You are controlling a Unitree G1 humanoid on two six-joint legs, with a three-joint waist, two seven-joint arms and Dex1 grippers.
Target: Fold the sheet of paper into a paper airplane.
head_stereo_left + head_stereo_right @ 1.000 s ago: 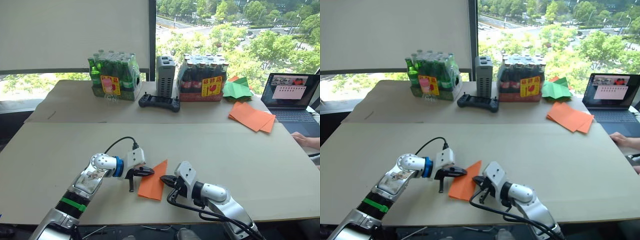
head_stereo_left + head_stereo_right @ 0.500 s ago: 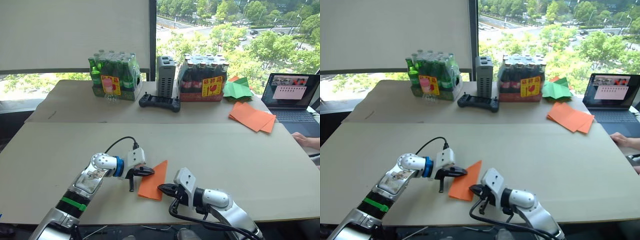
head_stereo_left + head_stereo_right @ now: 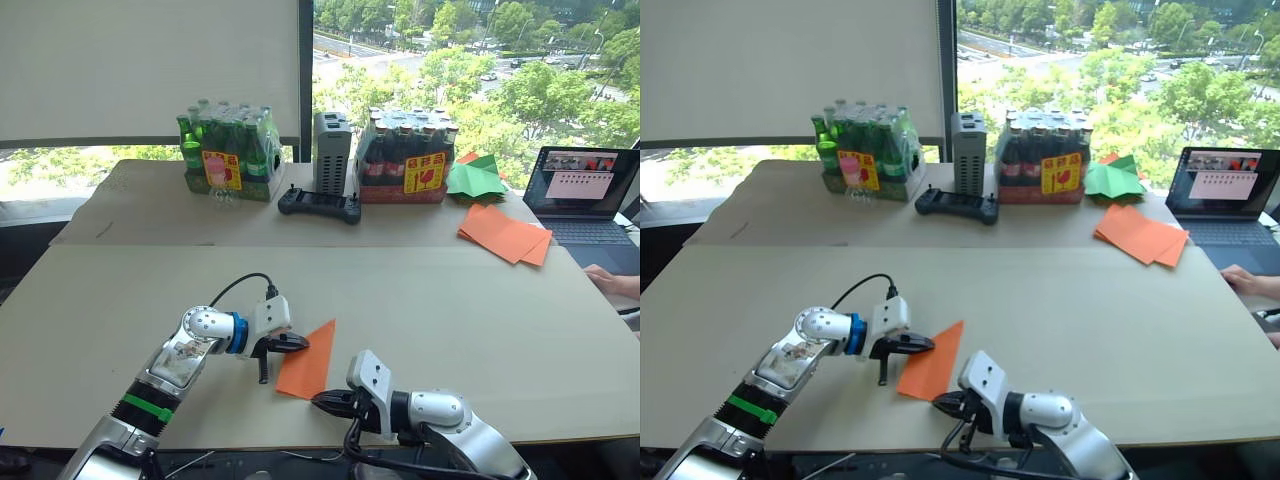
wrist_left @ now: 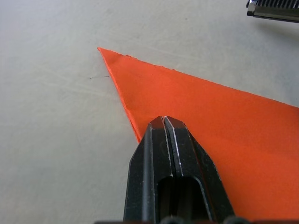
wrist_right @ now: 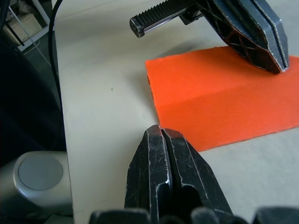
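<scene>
With the sheet of paper [image 3: 307, 362] lying flat near the worktop's [image 3: 450, 290] front edge, the left gripper [image 3: 293, 343], jaws together, pinned its left edge, so the right gripper [image 3: 322, 401], jaws together beside its near corner, should probably press creases firmly

Counted on the tables: one folded sheet of paper [image 3: 308, 360], two shrink-wrapped bottle packs [image 3: 226, 152] [image 3: 404, 157], one black controller [image 3: 318, 205], one grey box [image 3: 332, 150], one orange paper pile [image 3: 504, 233], one laptop [image 3: 583, 190]. Two grippers [image 3: 296, 343] [image 3: 322, 402] are seen.
</scene>
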